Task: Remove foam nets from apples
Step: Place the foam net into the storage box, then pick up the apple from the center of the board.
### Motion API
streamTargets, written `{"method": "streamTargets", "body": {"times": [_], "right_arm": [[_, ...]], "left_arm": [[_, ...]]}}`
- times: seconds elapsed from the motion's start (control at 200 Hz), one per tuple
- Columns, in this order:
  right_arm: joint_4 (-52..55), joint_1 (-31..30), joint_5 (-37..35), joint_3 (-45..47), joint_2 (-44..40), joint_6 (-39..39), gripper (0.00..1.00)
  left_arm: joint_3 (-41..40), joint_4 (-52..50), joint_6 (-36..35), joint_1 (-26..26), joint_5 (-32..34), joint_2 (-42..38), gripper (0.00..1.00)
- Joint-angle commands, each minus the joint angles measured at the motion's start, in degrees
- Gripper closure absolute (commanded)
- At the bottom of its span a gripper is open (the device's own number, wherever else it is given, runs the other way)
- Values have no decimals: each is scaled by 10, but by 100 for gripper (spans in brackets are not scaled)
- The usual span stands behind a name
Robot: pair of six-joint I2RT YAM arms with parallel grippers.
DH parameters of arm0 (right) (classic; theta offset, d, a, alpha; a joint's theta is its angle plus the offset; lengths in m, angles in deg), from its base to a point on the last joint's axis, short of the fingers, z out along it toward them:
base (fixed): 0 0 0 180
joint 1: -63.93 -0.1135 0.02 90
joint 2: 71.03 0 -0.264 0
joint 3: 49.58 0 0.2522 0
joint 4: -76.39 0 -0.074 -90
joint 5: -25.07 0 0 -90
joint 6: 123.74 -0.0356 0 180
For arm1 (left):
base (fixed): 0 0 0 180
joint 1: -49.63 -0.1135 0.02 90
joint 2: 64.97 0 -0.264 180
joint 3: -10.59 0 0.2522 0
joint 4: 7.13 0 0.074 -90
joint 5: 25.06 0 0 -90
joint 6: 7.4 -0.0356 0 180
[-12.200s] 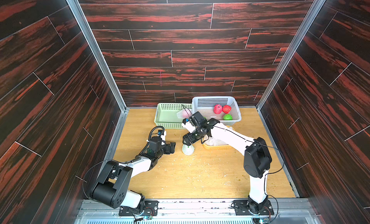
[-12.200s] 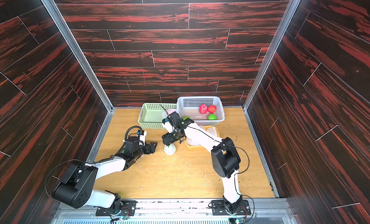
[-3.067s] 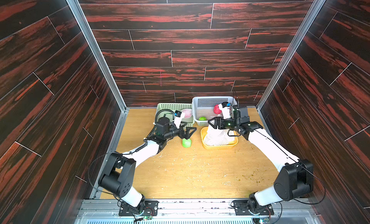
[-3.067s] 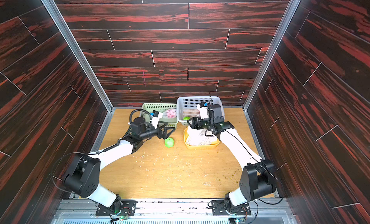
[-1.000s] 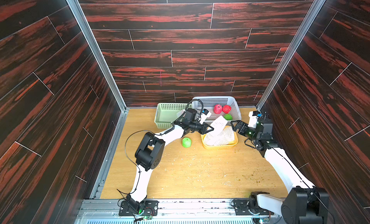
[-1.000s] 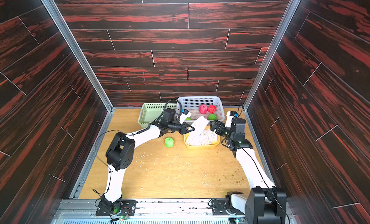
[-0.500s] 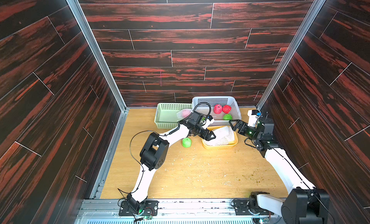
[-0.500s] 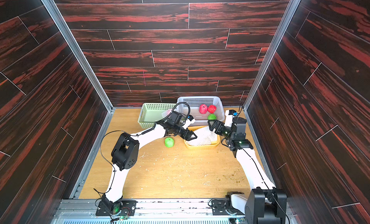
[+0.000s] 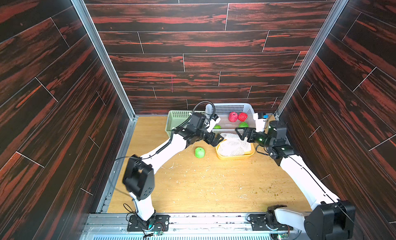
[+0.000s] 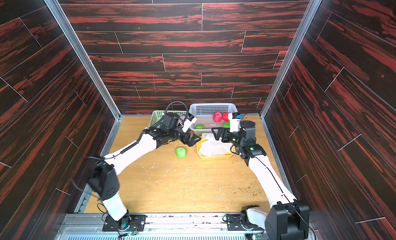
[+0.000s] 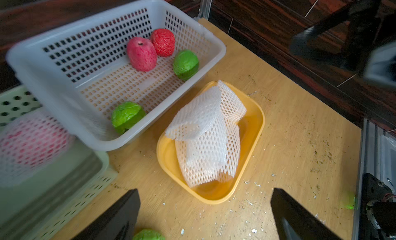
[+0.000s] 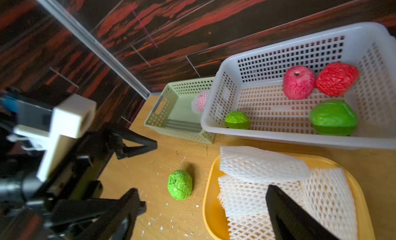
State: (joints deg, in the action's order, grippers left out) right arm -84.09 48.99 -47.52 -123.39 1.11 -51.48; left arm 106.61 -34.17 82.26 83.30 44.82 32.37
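Observation:
Several white foam nets (image 9: 233,145) (image 11: 205,138) lie heaped in a yellow tray (image 9: 235,157) (image 12: 209,198). A bare green apple (image 9: 199,152) (image 12: 180,184) sits on the table just left of the tray. Two red apples (image 11: 141,54) and two green apples (image 11: 185,64) rest bare in the white basket (image 9: 229,105). One red apple in a net (image 11: 32,142) lies in the green basket (image 9: 175,118). My left gripper (image 9: 216,139) (image 11: 203,198) hangs open and empty at the tray's left edge. My right gripper (image 9: 243,135) (image 12: 203,198) is open and empty over the nets.
The two baskets stand against the back wall, the white one touching the tray's far side. Dark panelled walls close in on both sides. Foam crumbs are scattered over the wooden table (image 9: 203,185) in front of the tray.
My left gripper has opened and let go of a foam net, which now lies on the heap in the tray. It has drawn back left. The right arm has moved too.

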Motion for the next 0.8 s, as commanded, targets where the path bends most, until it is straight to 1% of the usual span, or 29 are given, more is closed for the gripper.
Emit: {"method": "streamTargets", "body": {"times": [0.0,0.08,0.16,0.251,0.341,0.426,0.556,0.686,0.797], "right_arm": [[71,-66,-6,-49,54,90,5],[79,-104,18,-58,91,111,5],[96,-144,21,-63,122,146,6],[137,-186,-18,-84,166,173,6],[162,-213,-59,-112,213,164,5],[170,-230,-78,-129,244,149,4],[179,-259,-137,-156,286,122,3],[202,-278,-182,-206,344,84,3],[212,-284,-193,-239,382,49,3]], "left_arm": [[-128,77,17,-21,59,-99,0],[-256,158,24,-27,109,-180,0],[-359,193,47,-30,169,-266,0],[-455,215,63,-33,203,-356,0],[-524,217,79,-34,228,-426,0],[-558,197,88,-35,232,-469,0],[-595,189,93,-34,223,-512,0],[-613,191,84,-34,228,-519,0],[-608,186,71,-34,232,-512,0]]}}
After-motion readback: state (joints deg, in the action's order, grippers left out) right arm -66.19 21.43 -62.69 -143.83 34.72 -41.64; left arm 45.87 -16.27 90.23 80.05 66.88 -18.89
